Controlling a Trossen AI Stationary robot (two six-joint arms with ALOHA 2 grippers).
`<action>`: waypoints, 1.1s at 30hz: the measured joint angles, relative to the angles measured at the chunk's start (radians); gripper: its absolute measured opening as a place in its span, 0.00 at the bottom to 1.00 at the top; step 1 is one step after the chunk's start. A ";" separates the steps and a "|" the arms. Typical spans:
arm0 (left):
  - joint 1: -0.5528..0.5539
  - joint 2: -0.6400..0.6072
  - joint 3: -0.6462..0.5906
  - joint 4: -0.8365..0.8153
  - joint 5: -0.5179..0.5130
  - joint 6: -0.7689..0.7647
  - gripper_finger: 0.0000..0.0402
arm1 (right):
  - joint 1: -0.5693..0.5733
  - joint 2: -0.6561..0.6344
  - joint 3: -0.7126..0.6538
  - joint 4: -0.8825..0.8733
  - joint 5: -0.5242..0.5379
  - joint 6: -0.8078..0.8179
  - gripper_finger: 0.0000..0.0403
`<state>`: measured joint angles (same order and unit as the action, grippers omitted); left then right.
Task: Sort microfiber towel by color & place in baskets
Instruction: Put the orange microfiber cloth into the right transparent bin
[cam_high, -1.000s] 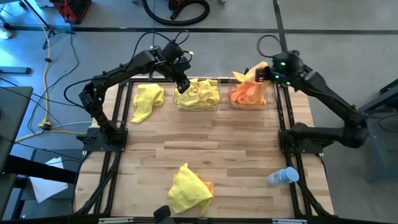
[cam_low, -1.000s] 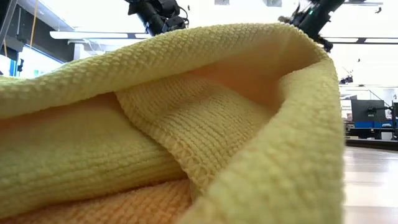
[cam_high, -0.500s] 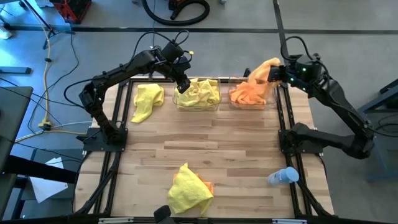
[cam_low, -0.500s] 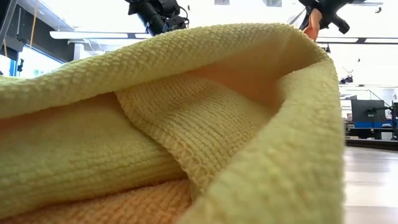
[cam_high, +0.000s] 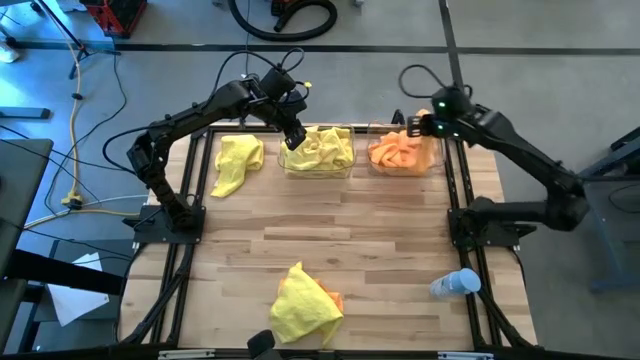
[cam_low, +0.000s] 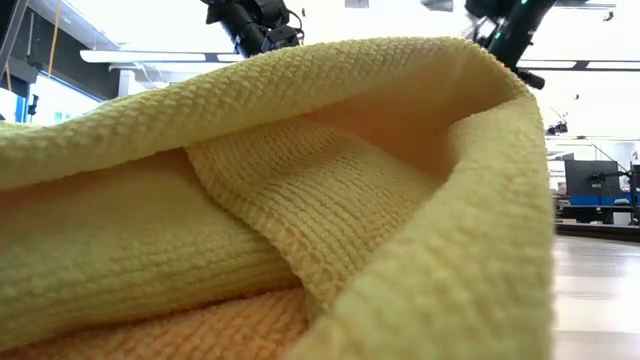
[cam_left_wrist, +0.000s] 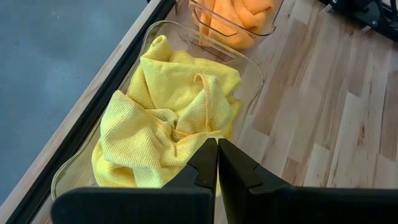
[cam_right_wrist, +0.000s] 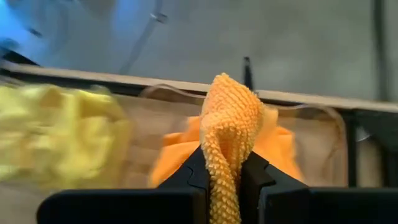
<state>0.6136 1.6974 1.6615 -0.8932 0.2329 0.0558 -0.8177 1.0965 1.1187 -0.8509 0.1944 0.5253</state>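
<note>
Two clear baskets stand at the far edge. The left basket (cam_high: 345, 170) holds yellow towels (cam_left_wrist: 168, 118); the right basket (cam_high: 432, 162) holds orange towels (cam_high: 397, 152). My left gripper (cam_high: 294, 136) is shut, with no cloth between its fingers, and stands at the yellow basket's left end (cam_left_wrist: 217, 149). My right gripper (cam_high: 420, 126) is over the orange basket, shut on an orange towel (cam_right_wrist: 229, 118). A loose yellow towel (cam_high: 237, 162) lies on the table left of the baskets. A yellow towel over an orange one (cam_high: 305, 305) lies at the near edge and fills the low view (cam_low: 250, 220). My left gripper's shut fingertips stand right over the yellow towels in the basket; whether they touch the cloth I cannot tell. My right gripper pinches a bunched fold of the orange towel (cam_right_wrist: 227, 134) between its two fingers, coming from above. The rest of the cloth hangs slack over the orange basket (cam_right_wrist: 280, 146).
A small light-blue bottle (cam_high: 455, 284) lies on its side near the table's right near corner. Dark frame rails run along the left and right table edges. Bare wood lies between the baskets and the near pile.
My right gripper swung toward the table's right edge, drawing the orange towel up out of the basket, then came back left and down over the orange basket. The towel now hangs over the basket, still in the fingers.
</note>
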 joint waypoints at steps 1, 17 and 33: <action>0.000 0.000 0.000 0.000 0.000 0.000 0.00 | 0.000 0.028 0.000 0.003 0.021 -0.017 0.08; 0.000 0.000 0.000 -0.004 0.000 -0.002 0.00 | -0.001 0.233 0.000 0.001 -0.003 -0.044 0.44; 0.000 0.000 0.000 0.000 0.000 0.000 0.00 | -0.011 0.084 0.000 -0.083 -0.199 -0.013 0.55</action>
<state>0.6133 1.6974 1.6615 -0.8932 0.2329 0.0555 -0.8289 1.1806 1.1187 -0.9335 -0.0049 0.5121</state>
